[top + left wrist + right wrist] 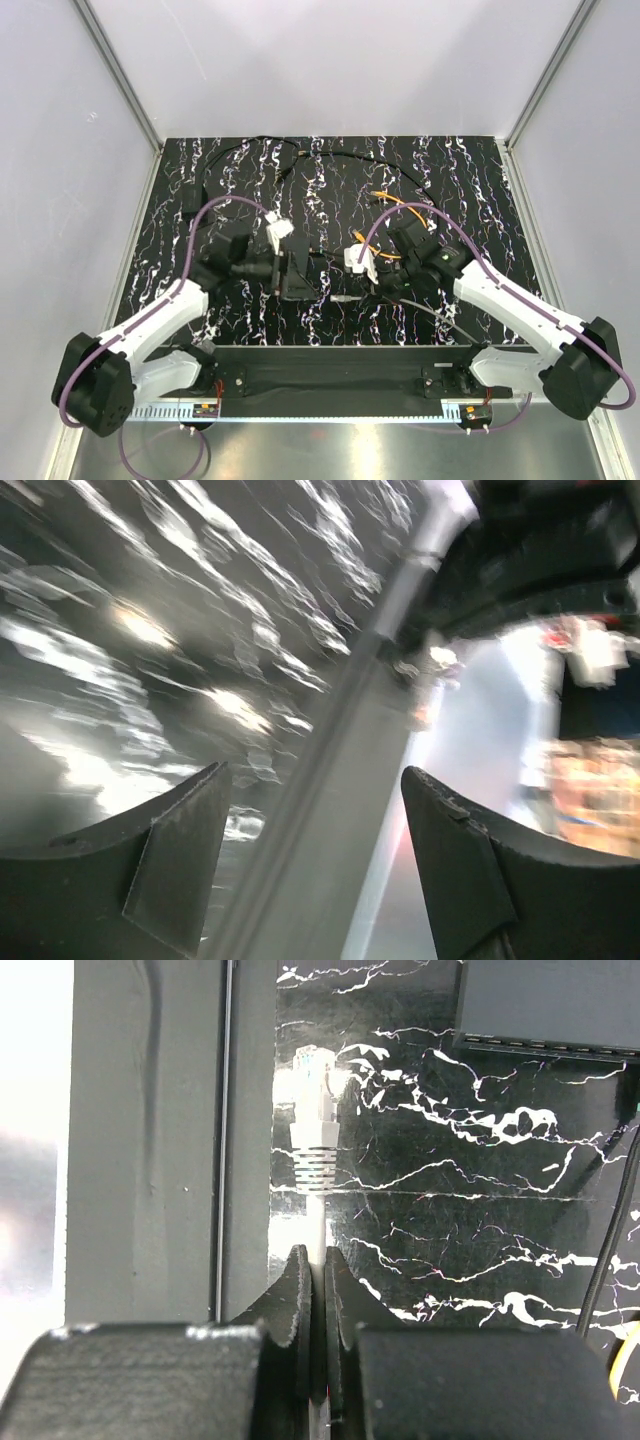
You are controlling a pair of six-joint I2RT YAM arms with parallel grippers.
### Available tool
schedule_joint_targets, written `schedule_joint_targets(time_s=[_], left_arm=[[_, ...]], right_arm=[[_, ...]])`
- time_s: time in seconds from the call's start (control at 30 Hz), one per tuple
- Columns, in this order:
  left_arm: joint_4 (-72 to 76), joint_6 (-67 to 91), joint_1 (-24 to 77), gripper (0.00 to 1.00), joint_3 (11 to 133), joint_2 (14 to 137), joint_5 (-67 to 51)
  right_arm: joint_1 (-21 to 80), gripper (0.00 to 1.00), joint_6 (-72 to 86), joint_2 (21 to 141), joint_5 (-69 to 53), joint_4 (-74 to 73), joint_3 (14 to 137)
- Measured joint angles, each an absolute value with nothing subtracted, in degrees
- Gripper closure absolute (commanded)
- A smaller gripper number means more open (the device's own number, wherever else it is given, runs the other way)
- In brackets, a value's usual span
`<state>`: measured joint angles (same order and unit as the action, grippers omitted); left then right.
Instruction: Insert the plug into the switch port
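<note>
Closest to the top lens sit the 2 arm bases, bolted to a black rail over a brushed-metal strip. Beyond them lies the table [470,180], 1 black slab veined with white like marble. 3 pale grey walls [330,60] close in the cell, and 2 aluminium posts [120,80] rise at the back corners.

1 flat black switch box [550,1000] lies near the middle of the table, just beside the left arm's fingertips in the top view. The switch port [548,1046] is on the thin edge facing the right wrist camera, though single sockets cannot be made out.

The right gripper [318,1260] has its 2 fingers pressed together on a thin pale cable, pinching it just behind the plug [318,1110]. That 1 clear plug with a ribbed white boot sticks straight out ahead of the fingers, above the table. It is well apart from the box, which sits ahead and to the right of it.

The left gripper [312,775] is spread wide, nothing between its 2 fingers; its view is blurred and tilted.

1 orange cable [405,212] curls near the right wrist, and 1 thin black cord [330,155] loops across the far side
</note>
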<state>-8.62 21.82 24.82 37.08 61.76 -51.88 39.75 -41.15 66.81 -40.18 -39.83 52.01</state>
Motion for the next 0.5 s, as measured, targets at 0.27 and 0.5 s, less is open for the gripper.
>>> schedule_joint_targets(time_s=[0.27,0.5], left_arm=[[14.5,44.9,32.4,0.31,32.6,63.7,-51.1],[19.7,50.7,34.2,0.37,31.0,64.9,-49.8]], right_arm=[[39.7,1.00,-38.3,68.8,-40.8,-41.0,54.7],[39.8,1.00,-37.2,68.8,-41.6,-41.8,54.7]])
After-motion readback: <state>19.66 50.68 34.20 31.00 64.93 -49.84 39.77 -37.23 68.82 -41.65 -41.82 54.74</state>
